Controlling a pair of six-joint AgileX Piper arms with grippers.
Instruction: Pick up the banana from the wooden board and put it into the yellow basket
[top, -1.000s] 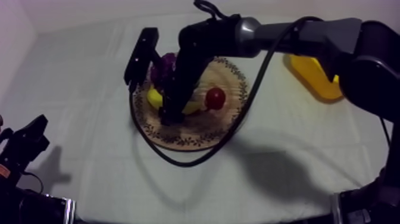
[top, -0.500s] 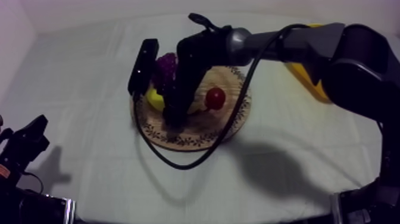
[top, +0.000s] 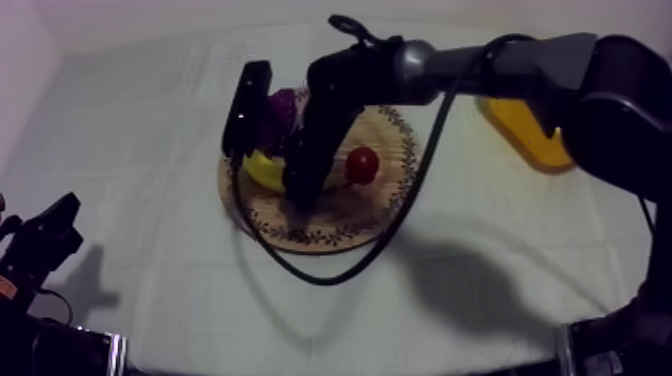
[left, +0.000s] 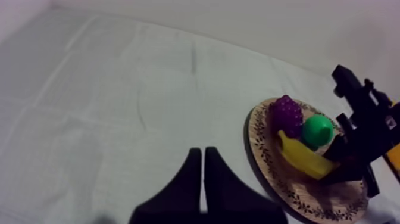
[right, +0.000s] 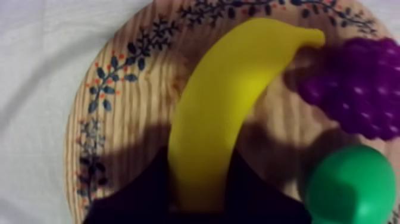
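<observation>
The yellow banana (right: 232, 107) lies on the round wooden board (right: 128, 119) beside the purple grapes (right: 357, 89) and a green pear (right: 351, 184). My right gripper (right: 199, 202) is shut on the banana's near end, with one black finger (right: 140, 193) pressed to each side. From above, the right gripper (top: 305, 185) reaches down onto the board (top: 320, 235) at the banana (top: 260, 168). A small red fruit (top: 362, 165) sits just right of it. My left gripper (left: 203, 173) is shut on nothing, low over the cloth left of the board (left: 262, 161).
The yellow basket (top: 525, 125) stands at the table's right, partly behind the right arm. My left gripper (top: 45, 240) rests at the near left edge. Bare cloth lies in front of the board and to its left.
The right gripper's fingers have closed in on the banana's end. The arm shifted slightly over the board. The left arm has not moved.
</observation>
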